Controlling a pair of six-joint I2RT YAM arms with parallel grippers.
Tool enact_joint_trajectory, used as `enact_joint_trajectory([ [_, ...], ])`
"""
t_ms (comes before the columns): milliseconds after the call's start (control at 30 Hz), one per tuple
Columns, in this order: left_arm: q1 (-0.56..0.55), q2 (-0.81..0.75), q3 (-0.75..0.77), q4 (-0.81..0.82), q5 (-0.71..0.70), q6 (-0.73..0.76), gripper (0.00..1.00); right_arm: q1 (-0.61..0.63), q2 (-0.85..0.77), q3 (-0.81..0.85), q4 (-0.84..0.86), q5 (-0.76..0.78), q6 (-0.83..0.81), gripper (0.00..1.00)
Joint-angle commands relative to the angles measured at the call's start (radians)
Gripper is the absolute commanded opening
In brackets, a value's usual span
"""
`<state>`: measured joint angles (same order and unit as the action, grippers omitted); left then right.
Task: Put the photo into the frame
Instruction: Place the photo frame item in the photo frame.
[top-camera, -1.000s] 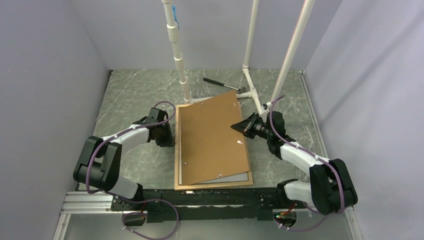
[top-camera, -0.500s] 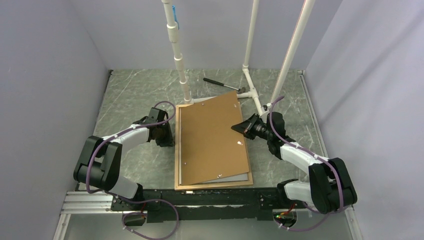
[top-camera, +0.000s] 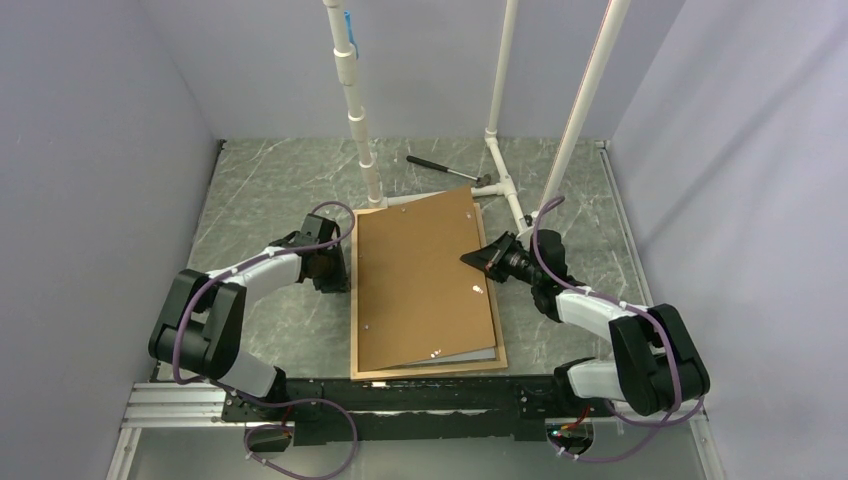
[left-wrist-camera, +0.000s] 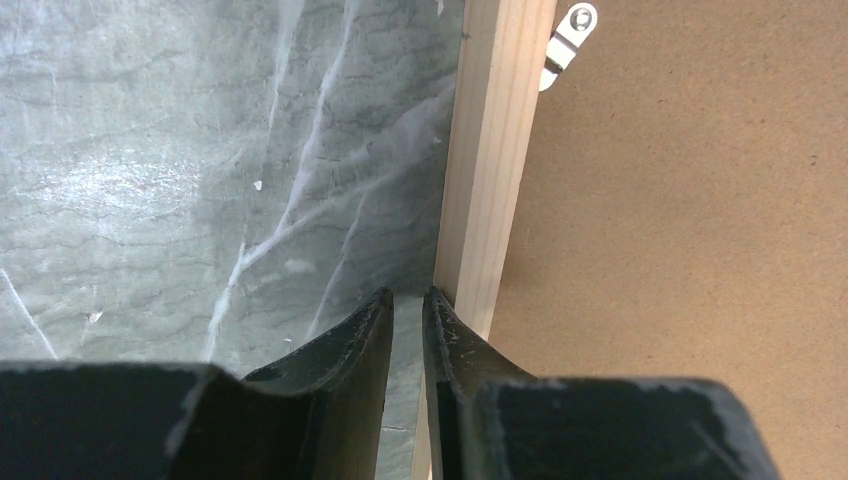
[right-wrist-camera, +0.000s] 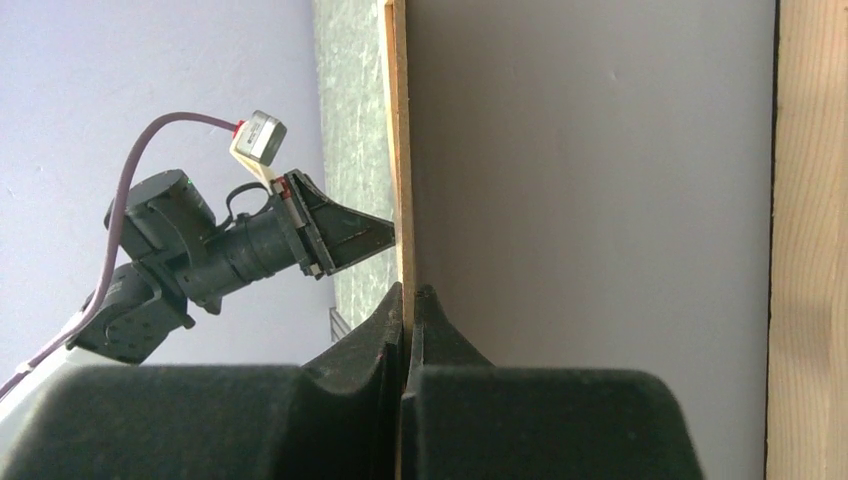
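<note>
The frame (top-camera: 430, 372) lies flat mid-table, its light-wood rails showing at the near and left sides. A pale grey sheet, the photo (top-camera: 472, 354), lies inside it and peeks out near the front. A brown backing board (top-camera: 420, 280) lies askew over both, with its right edge raised. My right gripper (top-camera: 470, 257) is shut on that thin edge (right-wrist-camera: 399, 150), with the photo (right-wrist-camera: 590, 180) below and a frame rail (right-wrist-camera: 812, 240) beyond. My left gripper (left-wrist-camera: 408, 295) stands narrowly open and empty at the frame's left rail (left-wrist-camera: 495, 150), one finger touching it.
A hammer (top-camera: 445, 168) lies at the back of the marbled table. Three white PVC pipes (top-camera: 360, 120) (top-camera: 500, 100) (top-camera: 585, 100) rise just behind the frame. A metal clip (left-wrist-camera: 568, 35) sits on the backing board by the left rail. Grey walls close in both sides.
My right gripper has shifted slightly down with the board's edge, and the board has settled a little lower. The left arm has hardly moved.
</note>
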<state>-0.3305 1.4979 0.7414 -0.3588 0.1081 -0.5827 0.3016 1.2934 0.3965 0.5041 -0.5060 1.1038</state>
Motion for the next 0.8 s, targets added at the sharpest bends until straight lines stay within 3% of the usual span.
enact_joint_trajectory([
  [0,-0.029,0.066,-0.021,-0.027,-0.024,0.015,0.27,0.033,0.033,-0.023,-0.003,0.003,-0.002,0.0],
  [167,-0.033,0.068,-0.021,-0.027,-0.025,0.012,0.28,0.034,0.044,0.003,-0.085,0.023,-0.067,0.0],
  [333,-0.036,0.068,-0.016,-0.034,-0.032,0.013,0.29,0.034,0.068,0.029,-0.125,0.025,-0.116,0.31],
  [567,-0.038,0.071,-0.015,-0.035,-0.034,0.013,0.29,0.042,0.1,0.057,-0.181,0.041,-0.172,0.51],
  [767,-0.039,0.076,-0.014,-0.037,-0.035,0.012,0.29,0.066,0.081,0.088,-0.279,0.095,-0.235,0.74],
])
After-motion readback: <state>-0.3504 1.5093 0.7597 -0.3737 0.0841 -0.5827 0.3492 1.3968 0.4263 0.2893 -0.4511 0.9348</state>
